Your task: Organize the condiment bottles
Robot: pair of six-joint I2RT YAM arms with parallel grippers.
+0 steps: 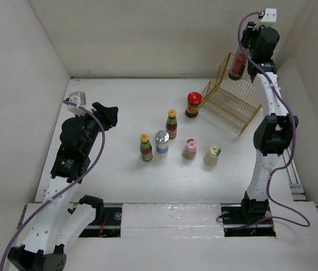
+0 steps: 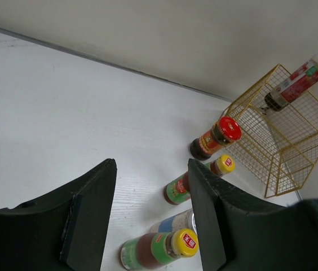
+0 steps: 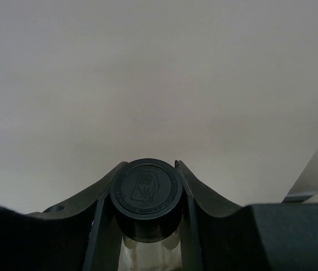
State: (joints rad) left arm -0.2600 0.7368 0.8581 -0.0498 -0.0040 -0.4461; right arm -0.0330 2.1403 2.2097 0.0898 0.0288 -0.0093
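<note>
Six condiment bottles stand on the white table: a red-capped jar [image 1: 191,105] [image 2: 215,138], two yellow-capped bottles [image 1: 171,124] [image 1: 145,147], a silver-capped one [image 1: 162,143], a pink-capped one [image 1: 189,149] and a cream-capped one [image 1: 212,154]. My right gripper [image 1: 244,52] [image 3: 149,164] is shut on a black-capped bottle [image 1: 238,65] [image 3: 146,189], holding it in the air at the far upper edge of the yellow wire basket [image 1: 232,96]. My left gripper [image 1: 109,113] [image 2: 151,166] hangs open and empty to the left of the bottles, pointing towards the back wall.
The basket [image 2: 294,141] lies at the back right near the wall corner. White walls close in the table on the left, back and right. The red-capped jar stands just left of the basket's front corner.
</note>
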